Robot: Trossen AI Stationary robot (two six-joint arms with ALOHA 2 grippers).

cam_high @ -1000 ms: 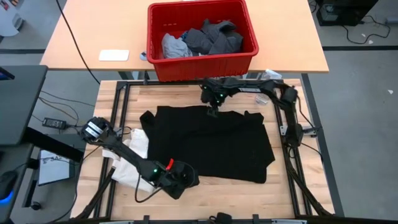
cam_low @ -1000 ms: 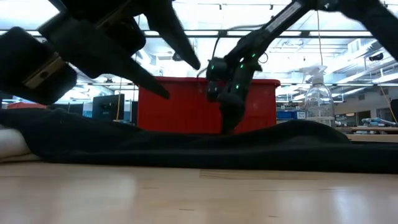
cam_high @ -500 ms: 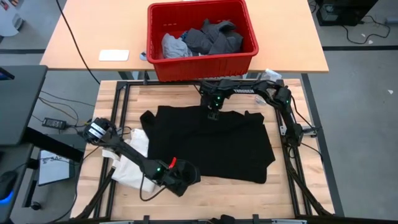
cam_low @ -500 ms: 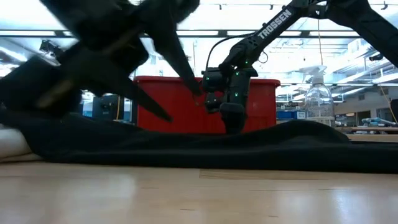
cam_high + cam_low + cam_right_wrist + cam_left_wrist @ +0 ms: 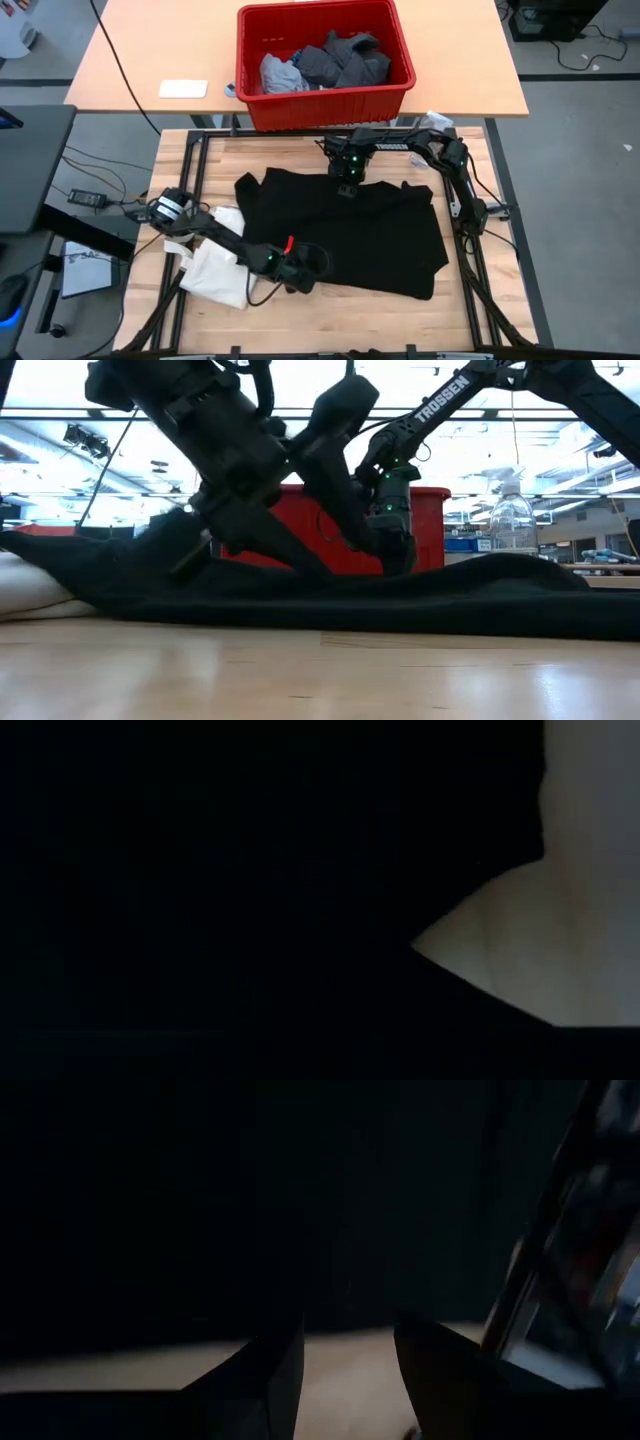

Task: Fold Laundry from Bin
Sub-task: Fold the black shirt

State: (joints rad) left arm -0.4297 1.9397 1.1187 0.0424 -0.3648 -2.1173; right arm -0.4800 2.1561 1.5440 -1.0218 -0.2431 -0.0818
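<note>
Since a second before, the left pincer (image 5: pixel 312 268) had moved in from the near edge of the wooden tabletop (image 5: pixel 460 310) toward its middle, dragging the black T-shirt's (image 5: pixel 370 235) hem with it, and the shirt's near left corner had shifted inward. That pincer sat at the garment's near hem; in the left wrist view its two fingers (image 5: pixel 270 1380) stood apart with pale wood showing between them and dark cloth beyond, so it was spread rather than pinching. The right pincer (image 5: pixel 346 188) rested at the shirt's far edge, by the collar, close to the tabletop's far edge; whether its fingers were spread or pressed together could not be told, since the right wrist view was almost wholly dark.

One black T-shirt lay spread over the tabletop's middle. One cream tote bag (image 5: pixel 215 265) lay at the near left corner, partly under the left arm. One red bin (image 5: pixel 325 105) stood on the second, paler tabletop (image 5: pixel 130 70) beyond, holding a heap of garments (image 5: pixel 325 62): dark grey pieces, one light grey piece. One small white pad (image 5: pixel 183 89) lay left of the bin.
</note>
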